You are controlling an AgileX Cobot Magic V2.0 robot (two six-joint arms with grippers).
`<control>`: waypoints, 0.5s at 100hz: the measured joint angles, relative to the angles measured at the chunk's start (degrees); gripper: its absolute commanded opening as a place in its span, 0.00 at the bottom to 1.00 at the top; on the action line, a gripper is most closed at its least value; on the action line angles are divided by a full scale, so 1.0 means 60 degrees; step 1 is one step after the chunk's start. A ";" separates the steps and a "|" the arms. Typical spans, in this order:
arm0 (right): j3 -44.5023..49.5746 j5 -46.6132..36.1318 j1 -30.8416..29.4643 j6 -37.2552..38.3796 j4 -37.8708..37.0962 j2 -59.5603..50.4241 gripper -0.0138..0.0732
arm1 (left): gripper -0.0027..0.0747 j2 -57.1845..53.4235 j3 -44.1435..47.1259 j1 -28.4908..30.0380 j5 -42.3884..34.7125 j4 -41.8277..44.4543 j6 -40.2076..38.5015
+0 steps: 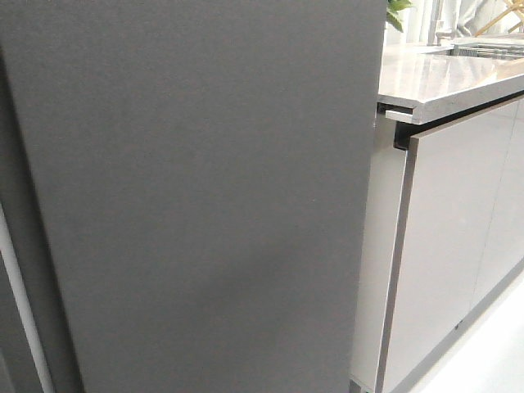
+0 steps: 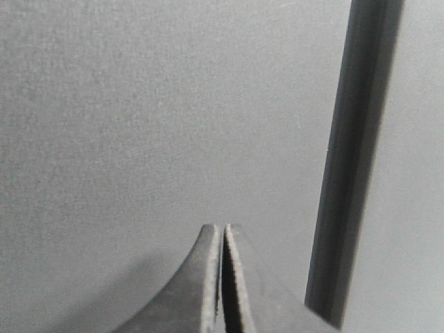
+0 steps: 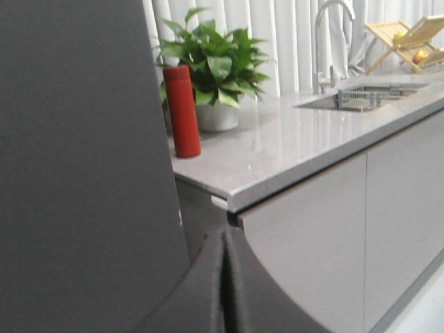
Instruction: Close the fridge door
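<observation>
The fridge door (image 1: 205, 188) is a tall matte dark-grey panel that fills most of the front view; its right edge stands in front of the counter's end. A white strip (image 1: 18, 311) runs along its lower left. Neither gripper shows in the front view. My left gripper (image 2: 223, 227) is shut and empty, its tips pointing at a matte grey panel (image 2: 152, 118) close ahead, with their shadow on it. A dark vertical gap (image 2: 357, 159) lies just to one side. My right gripper (image 3: 225, 232) is shut and empty, beside the door's edge (image 3: 76, 159).
A pale stone countertop (image 1: 442, 78) runs to the right over glossy pale-grey cabinet fronts (image 1: 446, 246). In the right wrist view it carries a red bottle (image 3: 182, 111), a potted plant (image 3: 215, 69), a sink with tap (image 3: 361, 97) and a wooden rack (image 3: 409, 38).
</observation>
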 measured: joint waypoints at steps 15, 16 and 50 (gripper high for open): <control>0.1026 0.0020 0.0000 0.0000 -0.0029 -0.0887 0.07 | 0.01 0.0000 0.0000 0.0000 0.0000 0.0000 0.0000; 0.1111 0.0020 0.0000 0.0000 -0.0029 -0.0927 0.07 | 0.01 0.0000 0.0000 0.0000 0.0000 0.0000 0.0000; 0.2384 -0.0106 -0.0145 0.0000 -0.0358 -0.1863 0.07 | 0.01 0.0000 0.0000 0.0000 0.0000 0.0000 0.0000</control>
